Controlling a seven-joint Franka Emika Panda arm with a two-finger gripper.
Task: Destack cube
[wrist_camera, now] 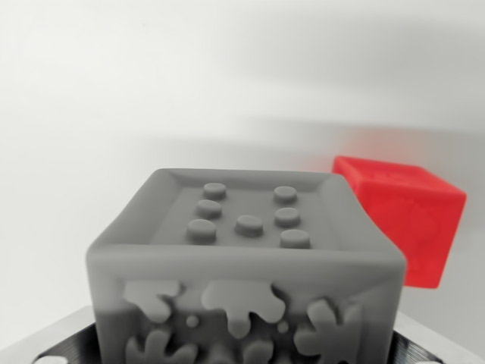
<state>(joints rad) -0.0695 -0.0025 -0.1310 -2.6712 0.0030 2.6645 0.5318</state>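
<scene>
A grey cube (pixel 246 258) fills the lower middle of the wrist view, very close to the camera. Its top face has several raised round studs and its front face has raised splash shapes. Dark ribbed and silver parts of my gripper (pixel 242 353) show at the bottom corners, tight against both lower sides of the grey cube, so it looks shut on the cube; the fingertips are hidden. A red cube (pixel 405 220) rests on the white surface behind and toward the wrist view's right, apart from the grey cube.
A plain white surface (pixel 114 114) stretches behind both cubes, with a soft shadow band across the back.
</scene>
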